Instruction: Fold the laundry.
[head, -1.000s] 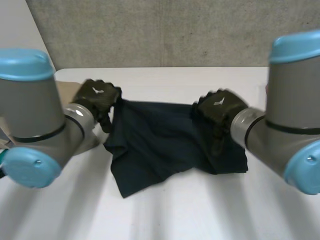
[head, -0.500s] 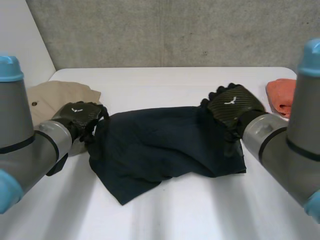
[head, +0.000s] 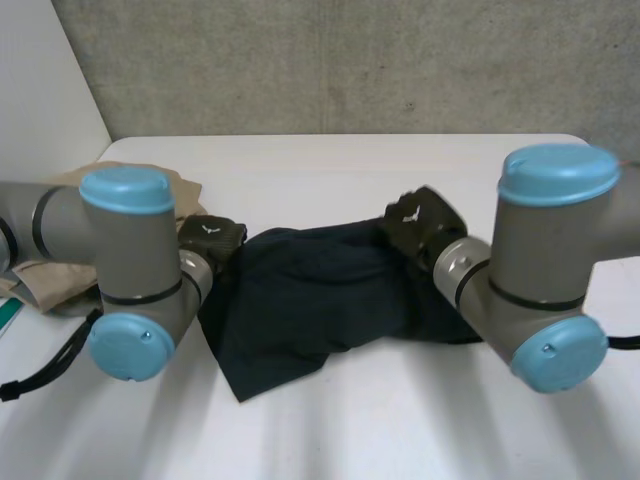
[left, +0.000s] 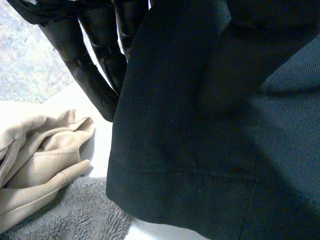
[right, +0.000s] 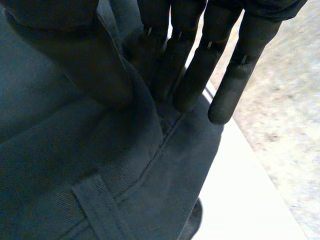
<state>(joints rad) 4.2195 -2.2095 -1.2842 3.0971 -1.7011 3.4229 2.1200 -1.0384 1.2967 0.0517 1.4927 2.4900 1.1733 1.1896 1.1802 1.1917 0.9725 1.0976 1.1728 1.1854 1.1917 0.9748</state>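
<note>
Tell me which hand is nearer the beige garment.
Left. The left hand pinches an edge of the dark cloth beside the beige garment; the right hand pinches its opposite end, farther away.

A white, smooth-topped table (head: 340, 160) fills the scene. Behind the table's far edge stands a rough grey concrete wall (head: 340, 65), and a plain white wall panel (head: 40, 80) rises behind the table's far left corner. At the table's left edge lies a crumpled beige woven garment (head: 180, 185), some of it hanging past that edge. The left wrist view shows this garment's stitched folds (left: 40, 155) touching a grey fleecy towel (left: 65, 220), also at the table's left side. A small teal-green piece (head: 8, 312), too little visible to identify, sits just off the table's left edge.
</note>
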